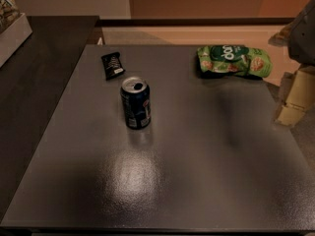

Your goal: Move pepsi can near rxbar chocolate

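Observation:
The pepsi can (136, 103), dark navy with an opened silver top, stands upright on the grey table (197, 171), left of centre. The rxbar chocolate (112, 65), a small flat black wrapped bar, lies just behind and left of the can, a short gap away, near the table's far left corner. My gripper (294, 100) is at the right edge of the view, past the table's right side, far from the can and holding nothing that I can see.
A green snack bag (234, 61) lies at the table's far right. A dark counter (34, 82) adjoins the table on the left, with a white box (12, 36) at its far end. A wall runs behind the table.

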